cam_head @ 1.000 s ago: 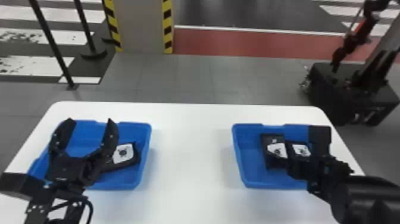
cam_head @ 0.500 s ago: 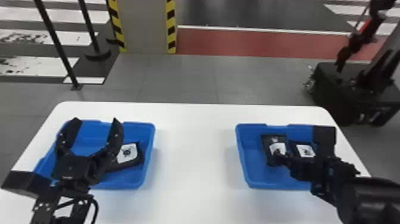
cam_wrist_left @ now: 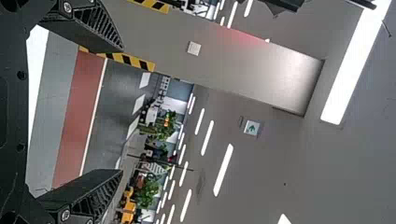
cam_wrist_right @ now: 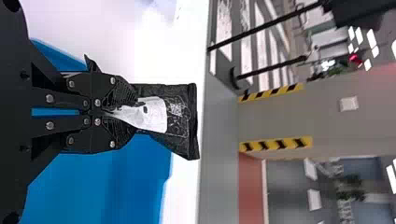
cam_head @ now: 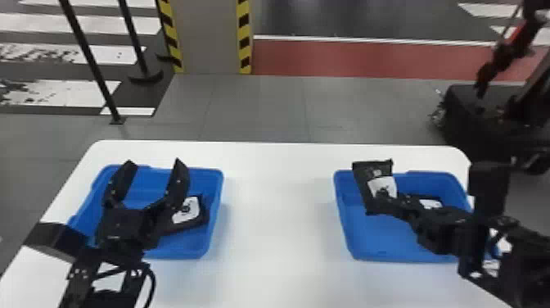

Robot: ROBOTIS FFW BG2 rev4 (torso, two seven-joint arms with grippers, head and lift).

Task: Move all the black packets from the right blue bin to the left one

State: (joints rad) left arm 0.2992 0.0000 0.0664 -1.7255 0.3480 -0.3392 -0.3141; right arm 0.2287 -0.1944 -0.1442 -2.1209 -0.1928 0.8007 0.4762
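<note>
While pinching packet (cam_head: 374,184) in right gripper (cam_wrist_right: 134,113), go left to bin (cam_head: 216,204) by left edge of tabletop (cam_head: 278,204), with left gripper (cam_head: 154,163) spread wide.

Near the left edge of the white, round-cornered bench (cam_head: 282,204), a blue plastic bin (cam_head: 213,217) holds a white-labelled black packet (cam_head: 189,215); the black left claw (cam_head: 154,163), fingers spread, overlaps it in view. Toward the right edge, the right claw (cam_head: 384,202) grips another black packet (cam_head: 373,182) over a second blue bin (cam_head: 376,243).
</note>
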